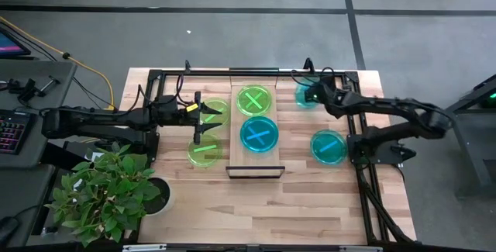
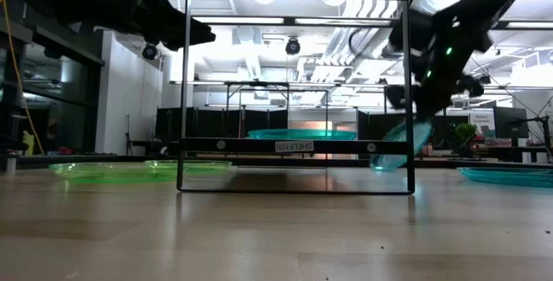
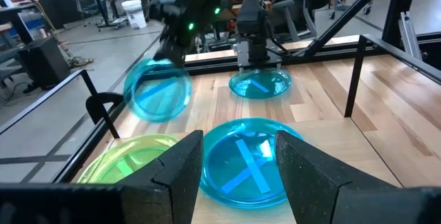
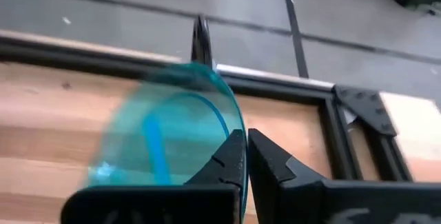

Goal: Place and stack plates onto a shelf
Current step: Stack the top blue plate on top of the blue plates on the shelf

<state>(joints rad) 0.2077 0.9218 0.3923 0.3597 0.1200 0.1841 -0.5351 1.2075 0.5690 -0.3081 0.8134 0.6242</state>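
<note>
Wooden tabletop (image 1: 256,205), right claw (image 4: 245,156) clamped on tilted cyan plate (image 4: 165,138), left claw (image 3: 238,176) spread, empty.

Glossy translucent plastic plates (image 1: 259,135), pale matt wood shelf (image 1: 255,165), dark metal bars (image 2: 182,91)

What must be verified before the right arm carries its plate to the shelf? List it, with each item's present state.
1. Right hand shut on the cyan plate: ok, fingers pinch its rim.
2. Plate off the table: ok, the low view shows it tilted and raised, lower edge near the tabletop.
3. Grip secure for the carry: cannot tell, only the edge is pinched.
4. Room on the shelf: not ok for a bare spot; a green plate and a blue plate fill it, so stack.
5. Left hand clear of the path: ok, it is open beside the shelf, not over it.
6. Other cyan plate undisturbed: ok, flat on the table.
</note>
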